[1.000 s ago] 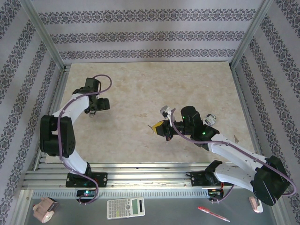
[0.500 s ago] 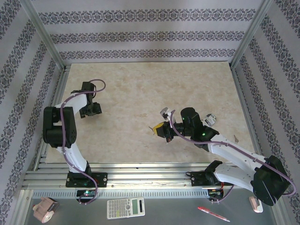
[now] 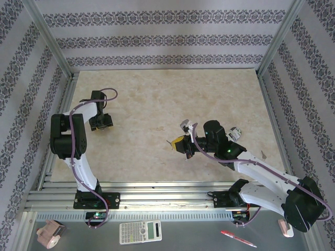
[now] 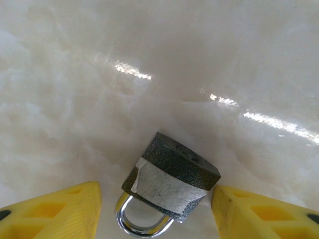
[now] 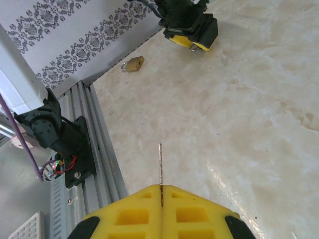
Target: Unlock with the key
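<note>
Left gripper point(image 3: 101, 122) is down over the padlock point(image 4: 172, 181) with its jaws apart. The padlock lies on the table point(image 4: 149, 59) right between the yellow fingers point(image 4: 55, 211), with a gap on the left side only, its right corner right up against the finger. Its shackle point(image 4: 144, 226) points back toward the wrist. Right gripper point(image 5: 161, 189) has its jaws pinched together on the key point(image 5: 160, 167), and the thin blade pokes straight out past the tips, well apart from the padlock. A small brass lock point(image 5: 132, 63) sits way out beyond the blade, near the wall point(image 5: 65, 40).
</note>
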